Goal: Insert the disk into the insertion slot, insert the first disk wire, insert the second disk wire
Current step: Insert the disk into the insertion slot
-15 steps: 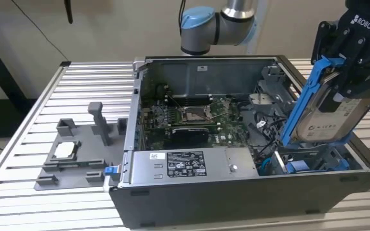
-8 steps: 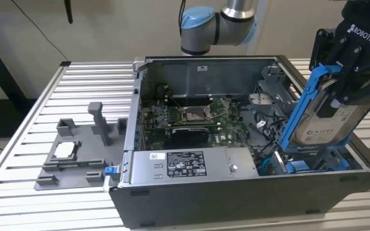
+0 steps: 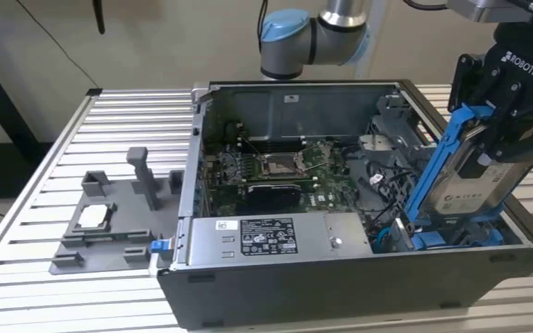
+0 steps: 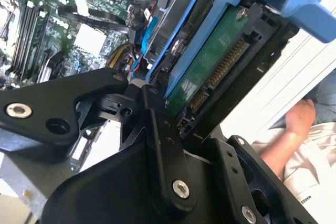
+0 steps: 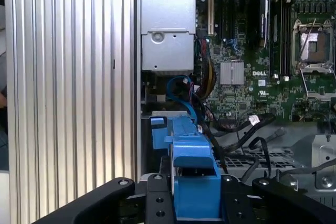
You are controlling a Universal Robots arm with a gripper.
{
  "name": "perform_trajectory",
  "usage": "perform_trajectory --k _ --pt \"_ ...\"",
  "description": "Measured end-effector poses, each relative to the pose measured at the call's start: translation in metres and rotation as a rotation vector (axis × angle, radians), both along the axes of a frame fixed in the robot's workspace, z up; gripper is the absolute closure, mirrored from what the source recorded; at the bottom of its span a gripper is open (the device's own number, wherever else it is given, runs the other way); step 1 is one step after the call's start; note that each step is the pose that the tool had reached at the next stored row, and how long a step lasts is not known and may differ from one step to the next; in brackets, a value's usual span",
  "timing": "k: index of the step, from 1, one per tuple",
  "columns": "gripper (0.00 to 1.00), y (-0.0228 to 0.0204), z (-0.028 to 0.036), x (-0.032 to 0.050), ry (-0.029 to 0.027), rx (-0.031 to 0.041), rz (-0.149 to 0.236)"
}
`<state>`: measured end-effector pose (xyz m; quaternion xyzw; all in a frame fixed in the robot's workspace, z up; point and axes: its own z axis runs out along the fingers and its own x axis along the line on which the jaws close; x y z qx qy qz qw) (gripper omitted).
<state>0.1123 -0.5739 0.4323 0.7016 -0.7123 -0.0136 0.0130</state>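
The pincer (image 3: 496,132) is clamped on the upper end of the disk (image 3: 475,184), its black fingers (image 3: 526,135) pressing either side of the blue carrier frame (image 3: 433,173).

In the exterior view the disk stands steeply tilted, not flat. Its long axis runs from the pincer down into the open computer case (image 3: 341,291), with the upper end leaning toward the exterior view's right. The lower end sits at the insertion slot (image 3: 452,239), the bay with blue plastic pieces in the case's near corner at the exterior view's right. Whether that end is already lodged in the bay I cannot tell. The white labelled face of the disk is turned toward the exterior camera.

In the second wrist view the opposite face shows as a green circuit board (image 4: 210,72), with a row of connector pins along the edge nearer the pincer.

The grey power-supply box (image 3: 266,236) lies along the case's near wall, beside the slot. The motherboard (image 3: 276,166) lies beyond it.

The case rests on a slatted metal bench (image 3: 119,118). A person's hand (image 4: 296,116) lies outside the case in the second wrist view.
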Motion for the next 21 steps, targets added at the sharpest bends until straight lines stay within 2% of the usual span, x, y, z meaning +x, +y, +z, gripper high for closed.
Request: perform_trajectory --k 4,6,8,12,13,21 --pt "0.68 -0.0002 -0.0049 0.0045 0.0003 0.0093 0.000" --pt "0.68 -0.0003 -0.0071 0.0057 0.0017 0.0118 0.000" --pt "0.68 -0.0002 -0.0090 0.0063 0.0051 0.0133 0.000" --pt "0.68 -0.0003 -0.0122 0.0065 0.0167 0.0163 0.000" --pt "0.68 -0.0003 -0.0133 0.0066 0.0176 0.0174 0.000" --pt "0.68 -0.0003 -0.0212 0.0086 0.0176 0.0263 -0.001"
